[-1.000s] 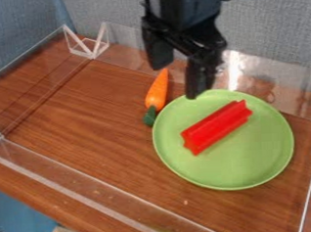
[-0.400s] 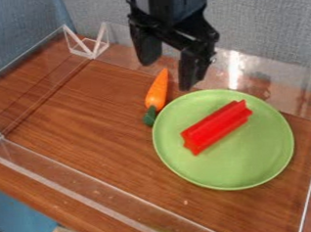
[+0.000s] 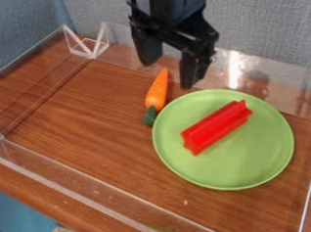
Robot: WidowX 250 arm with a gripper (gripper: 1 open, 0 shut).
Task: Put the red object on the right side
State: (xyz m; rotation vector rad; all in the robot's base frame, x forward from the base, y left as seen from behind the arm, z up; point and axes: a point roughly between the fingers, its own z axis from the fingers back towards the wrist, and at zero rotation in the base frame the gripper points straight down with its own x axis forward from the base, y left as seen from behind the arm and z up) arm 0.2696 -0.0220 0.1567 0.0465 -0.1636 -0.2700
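Note:
The red object (image 3: 217, 125) is a ridged, elongated red block lying diagonally on a round green plate (image 3: 259, 162) at the right of the wooden table. An orange carrot (image 3: 157, 89) with a green tip lies just left of the plate. My black gripper (image 3: 168, 70) hangs above the carrot's far end, pointing down, its two fingers (image 3: 192, 68) spread apart with nothing between them. It is up and to the left of the red object, not touching it.
A clear plastic wall (image 3: 261, 78) rims the table on the far and right sides, and a low clear lip (image 3: 71, 196) runs along the front. A small clear plastic bracket with whitish edges sits at the back left corner. Bare wood (image 3: 67, 123) spreads left of the carrot.
The gripper has shifted a little to the left, from over the plate's far edge to above the carrot. The block, plate and carrot have not moved.

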